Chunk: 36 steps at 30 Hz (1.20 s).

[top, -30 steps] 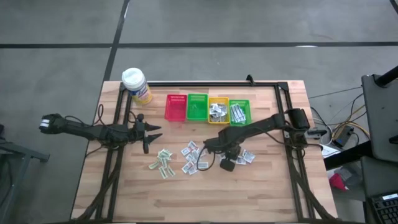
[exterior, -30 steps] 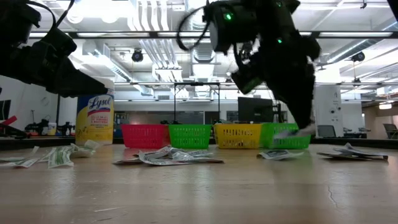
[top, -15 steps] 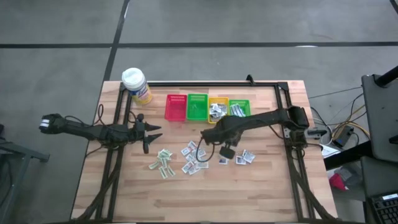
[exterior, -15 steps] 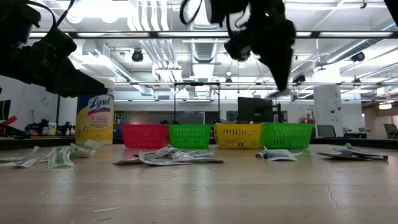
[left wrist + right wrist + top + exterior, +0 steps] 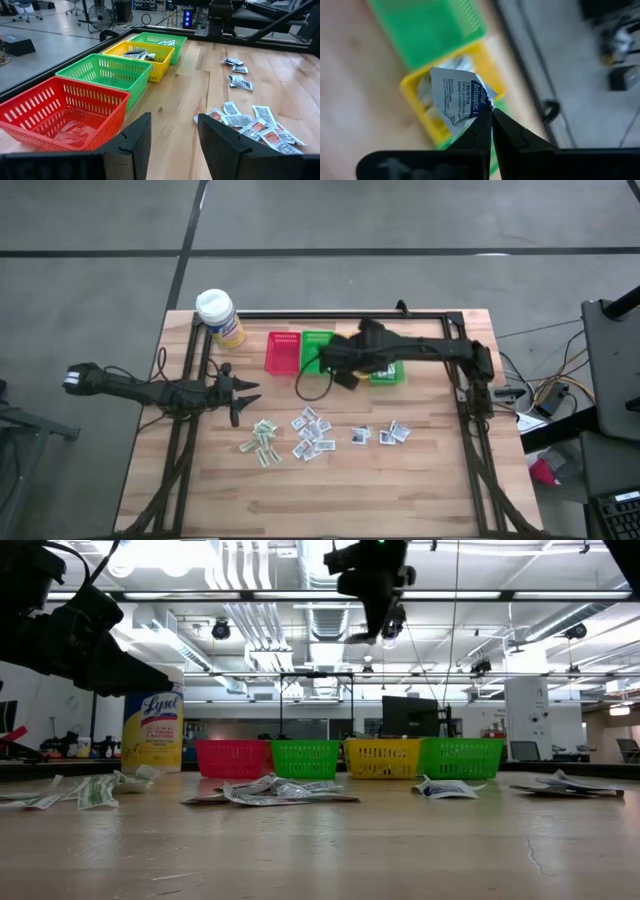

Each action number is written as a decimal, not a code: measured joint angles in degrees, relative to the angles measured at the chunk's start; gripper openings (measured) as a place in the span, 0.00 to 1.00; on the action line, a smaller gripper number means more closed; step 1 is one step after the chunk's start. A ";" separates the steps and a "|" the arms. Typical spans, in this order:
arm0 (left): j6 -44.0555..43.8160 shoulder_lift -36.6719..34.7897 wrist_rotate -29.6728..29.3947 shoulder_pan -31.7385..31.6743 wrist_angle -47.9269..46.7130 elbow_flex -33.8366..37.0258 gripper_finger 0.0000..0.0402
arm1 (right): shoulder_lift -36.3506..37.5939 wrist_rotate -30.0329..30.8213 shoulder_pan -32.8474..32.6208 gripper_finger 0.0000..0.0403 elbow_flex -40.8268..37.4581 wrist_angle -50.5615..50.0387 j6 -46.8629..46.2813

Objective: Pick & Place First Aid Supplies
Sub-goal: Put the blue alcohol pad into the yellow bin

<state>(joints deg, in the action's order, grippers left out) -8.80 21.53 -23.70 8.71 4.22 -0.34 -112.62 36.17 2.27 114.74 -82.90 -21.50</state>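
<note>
The yellow bottle (image 5: 152,730) at the far left of the table, seen in the low view, carries the brand name "Lysol" in white script on its label. In the right wrist view, the white packet (image 5: 460,97) pinched in the right gripper (image 5: 491,116) reads "Antiseptic" in white on a dark blue band, with "1 Sterile Wipe" beside it; the smaller lines of print there are too fine to read.
</note>
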 joint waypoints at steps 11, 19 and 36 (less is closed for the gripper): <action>0.00 -0.01 0.00 0.00 0.01 0.00 0.39 | 0.00 5.00 5.40 0.02 -1.84 12.80 10.81; 0.00 0.00 0.02 0.00 0.01 0.00 0.39 | -0.02 3.03 9.69 0.02 -10.04 14.85 11.22; 0.00 0.00 0.01 0.00 0.01 0.00 0.39 | -0.09 -9.05 12.36 0.02 -23.47 27.74 15.68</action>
<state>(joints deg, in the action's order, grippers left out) -8.80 21.53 -23.70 8.71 4.23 -0.34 -112.71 27.12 14.63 91.28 -55.16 -5.82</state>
